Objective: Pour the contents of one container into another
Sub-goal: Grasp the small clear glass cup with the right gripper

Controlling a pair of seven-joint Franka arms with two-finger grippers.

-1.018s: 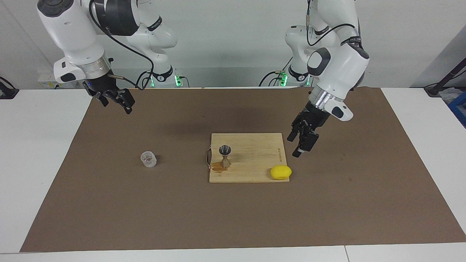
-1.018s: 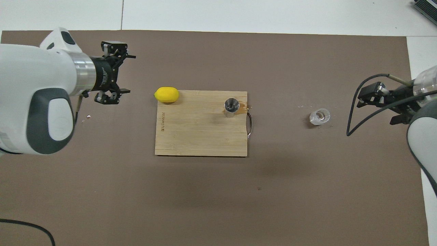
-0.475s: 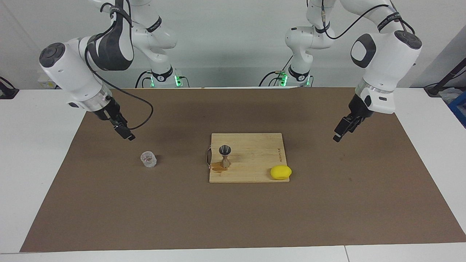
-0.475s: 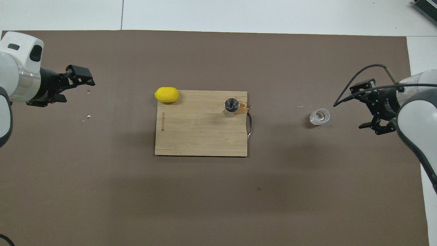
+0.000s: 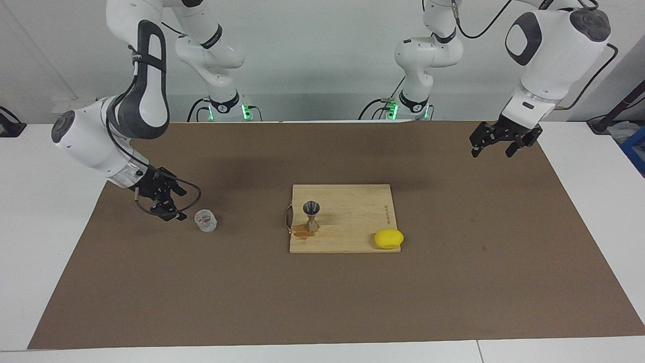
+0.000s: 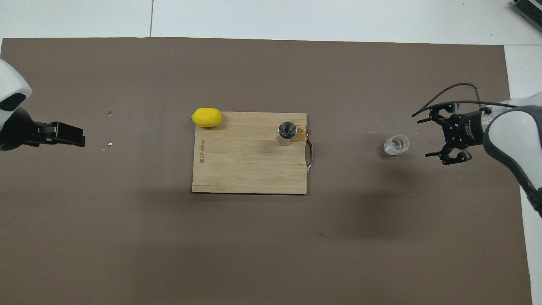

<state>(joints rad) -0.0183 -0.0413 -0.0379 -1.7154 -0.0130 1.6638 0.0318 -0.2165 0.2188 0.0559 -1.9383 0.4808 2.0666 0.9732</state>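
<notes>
Clock directions are read on the overhead view, 12 pointing away from the robots.

- Step in hand: reach for the grasp. Nothing is lifted and no pour has begun.
- The right claw (image 5: 174, 204) hangs low over the brown mat (image 5: 322, 302), just beside the clear ribbed cup (image 5: 205, 221) at its 3 o'clock. Its fingers are spread wide and hold nothing. The mouth faces the cup and does not touch it.
- The left claw (image 5: 496, 146) is raised over the mat's edge at the left arm's end, well apart from everything. Its fingers look parted and it is empty. This arm is still drawing back toward its side.
- The bamboo cutting board (image 5: 352, 222) lies mid-mat on the desk (image 5: 40, 201).
- The cup stands upright on the mat at 3 o'clock from the board, toward the right arm's end. I cannot tell its contents.
- The steel jigger (image 5: 311, 216) stands upright on the board near its handle edge, at 9 o'clock from the cup and slightly farther from the robots. A brown wet patch (image 5: 301, 231) touches its base.
- The lemon (image 5: 388, 238) is on the board's corner farthest from the robots, at 9 o'clock from the jigger.

Next move, as I judge it: slide the right claw toward 9 o'clock until the fingers straddle the cup, then close gently. The ribbed wall is probably slick, so grip mid-height and keep it level. Carry it over the jigger and tip slowly. The jigger's mouth is small and its waist narrow, so a bump could topple it.
</notes>
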